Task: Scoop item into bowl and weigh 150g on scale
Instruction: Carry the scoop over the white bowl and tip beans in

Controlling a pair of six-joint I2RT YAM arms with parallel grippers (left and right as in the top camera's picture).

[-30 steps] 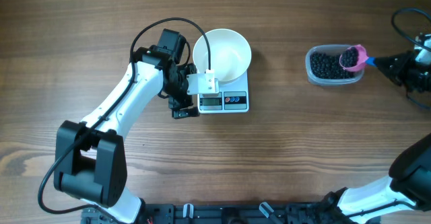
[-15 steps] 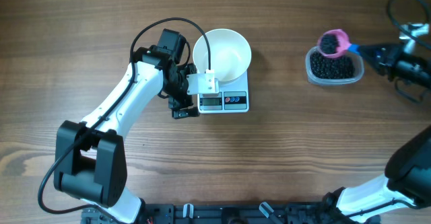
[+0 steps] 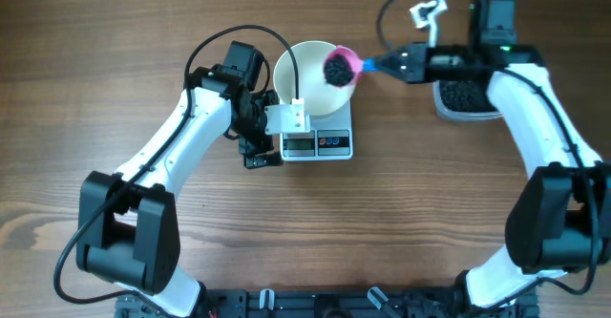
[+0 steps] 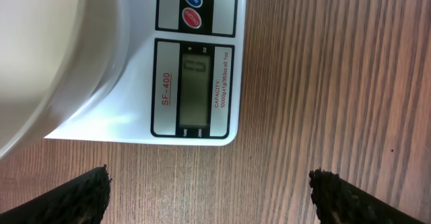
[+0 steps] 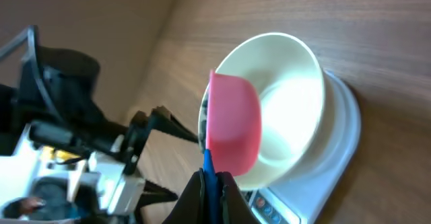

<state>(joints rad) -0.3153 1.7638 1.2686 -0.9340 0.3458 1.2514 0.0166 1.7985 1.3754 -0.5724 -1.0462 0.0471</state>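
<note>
- Wood-grain worktop [image 3: 430,213]: 2 arms, 1 scale [image 3: 318,144], 1 bowl [image 3: 304,87], 1 scoop, 1 tub.
- Bowl sits on scale; its inside shows plain white.
- Pink scoop [image 3: 349,61] hangs over bowl's right rim, loaded with black beans [image 3: 335,70].
- Clear tub [image 3: 458,115] right of scale, well apart, more beans inside, partly under right arm [image 3: 537,117].
- Right arm: jaws clamped on scoop's blue handle.
- Left arm [image 3: 177,132]: jaws spread wide, gripping nothing, just beside scale's left edge.
</note>
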